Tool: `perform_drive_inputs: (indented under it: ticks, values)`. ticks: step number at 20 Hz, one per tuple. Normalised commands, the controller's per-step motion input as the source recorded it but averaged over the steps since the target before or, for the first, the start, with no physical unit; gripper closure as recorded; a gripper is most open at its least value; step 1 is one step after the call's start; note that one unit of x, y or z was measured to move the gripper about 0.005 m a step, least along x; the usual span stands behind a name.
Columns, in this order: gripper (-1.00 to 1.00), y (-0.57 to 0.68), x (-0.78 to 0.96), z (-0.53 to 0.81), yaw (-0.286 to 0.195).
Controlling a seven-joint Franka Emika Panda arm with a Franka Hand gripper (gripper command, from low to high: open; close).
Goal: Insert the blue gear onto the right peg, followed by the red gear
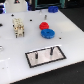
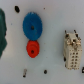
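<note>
The blue gear point(image 1: 47, 33) lies flat on the white table point(image 1: 70, 40), towards the middle of the exterior view; the red gear point(image 1: 43, 26) sits just behind it, the two either touching or very nearly so — the blur does not settle which. In the wrist view the same pair shows from above; the blue gear point(image 2: 31, 25) is clearly the wider disc, with a darker hub at its centre, and the red gear point(image 2: 32, 48) lies right against its rim, with a small dark hole in the middle.

Nearer the camera in the exterior view lies a pale base plate point(image 1: 45, 56) with a dark border; two thin dark pegs point(image 1: 50, 51) stand upright on it, one to the exterior view's left and one to the right; both pegs are bare, and both gears rest well apart from the plate.

To the exterior view's left of the gears stands a cream-coloured block point(image 1: 18, 27) with dark marks on its faces; the wrist view shows it too point(image 2: 71, 52), with thin prongs sticking out of one end. A dark green shape point(image 2: 3, 31) fills one edge of the wrist view; what it is cannot be told.

The gripper's fingers cannot be made out in either view, so whether they are spread or closed cannot be told; nothing is seen being held — both gears lie free on the table.
</note>
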Motion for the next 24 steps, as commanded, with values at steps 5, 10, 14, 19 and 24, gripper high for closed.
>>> perform_drive_inputs:
  ticks: [5, 10, 14, 19, 24]
  values:
    - [-1.0, 0.46, -0.45, -0.28, 0.0]
    - [-1.0, 0.39, -0.39, -0.36, 0.0]
    - [-1.0, 0.31, -0.26, -0.45, 0.0]
    - [-1.0, 0.22, -0.23, -0.54, 0.0]
    - [-1.0, 0.08, -0.22, -0.53, 0.0]
